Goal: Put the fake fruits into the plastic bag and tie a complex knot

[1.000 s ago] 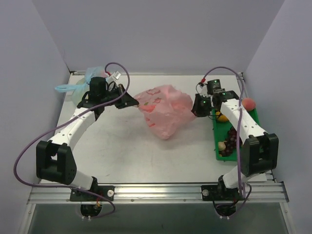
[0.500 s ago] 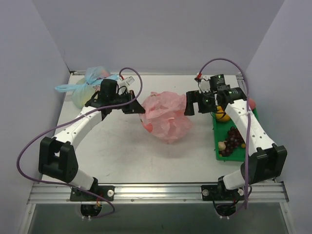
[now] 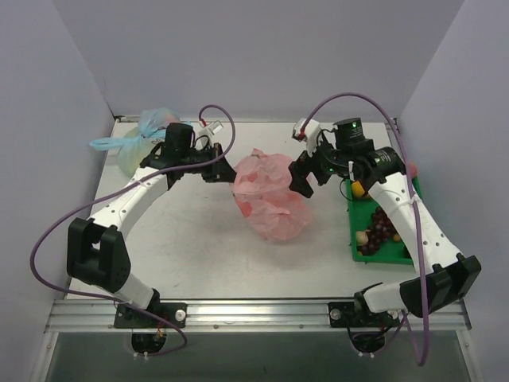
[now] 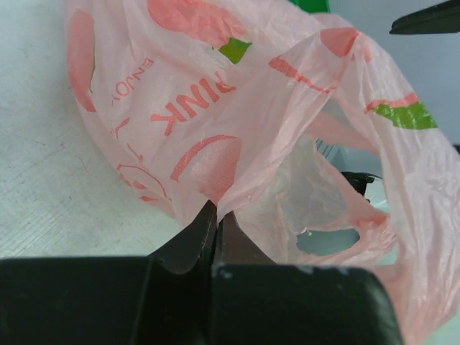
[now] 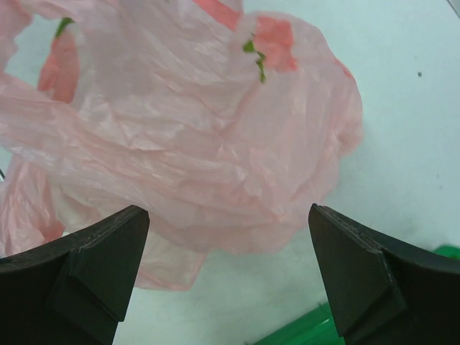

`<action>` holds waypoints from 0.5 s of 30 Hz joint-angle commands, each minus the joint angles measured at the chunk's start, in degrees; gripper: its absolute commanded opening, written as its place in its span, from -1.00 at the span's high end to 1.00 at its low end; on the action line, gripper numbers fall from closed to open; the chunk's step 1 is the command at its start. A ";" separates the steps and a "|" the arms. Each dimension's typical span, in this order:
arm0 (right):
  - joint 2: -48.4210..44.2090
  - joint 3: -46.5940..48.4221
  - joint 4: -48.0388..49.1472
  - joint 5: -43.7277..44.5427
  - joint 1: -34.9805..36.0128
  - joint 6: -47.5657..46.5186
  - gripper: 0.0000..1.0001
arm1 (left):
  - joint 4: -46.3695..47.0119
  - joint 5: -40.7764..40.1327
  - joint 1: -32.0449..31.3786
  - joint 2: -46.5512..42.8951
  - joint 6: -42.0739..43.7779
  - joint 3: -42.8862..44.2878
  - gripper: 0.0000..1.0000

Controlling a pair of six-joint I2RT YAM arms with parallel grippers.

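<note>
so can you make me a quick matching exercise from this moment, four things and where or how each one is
Things:
1. left gripper
2. right gripper
3. green tray
4. pale blue bag

States or places:
a. open wide, holding nothing
b. far left corner of the table
c. shut on a fold of the pink plastic bag
d. along the right edge, with the grape bunch in it

Pairs: 1-c, 2-a, 3-d, 4-b
</note>
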 commanded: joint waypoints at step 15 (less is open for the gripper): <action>11.07 10.00 5.18 -8.01 2.69 -3.84 1.00 | -0.15 1.17 -2.16 -6.90 -1.27 -2.75 1.00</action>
